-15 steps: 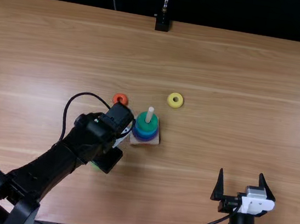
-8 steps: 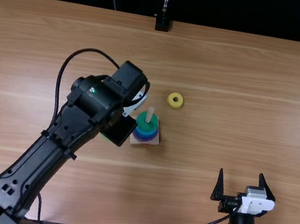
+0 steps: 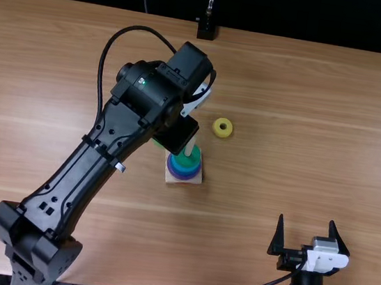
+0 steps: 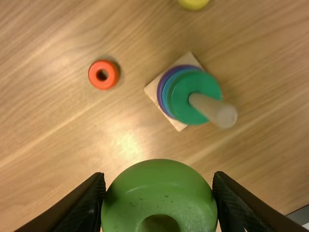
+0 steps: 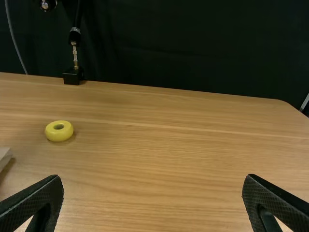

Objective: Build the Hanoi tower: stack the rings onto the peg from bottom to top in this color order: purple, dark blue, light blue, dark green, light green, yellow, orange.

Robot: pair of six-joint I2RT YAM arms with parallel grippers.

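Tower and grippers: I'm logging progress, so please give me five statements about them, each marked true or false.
1. The left gripper holds the light green ring. True.
2. The orange ring is on the peg. False: it lies on the table, off the peg.
3. The dark green ring is the topmost ring on the peg. True.
4. The right gripper is closed on the yellow ring. False: its fingers stand apart, and the yellow ring lies on the table.
5. The purple ring is at the bottom of the stack. True.
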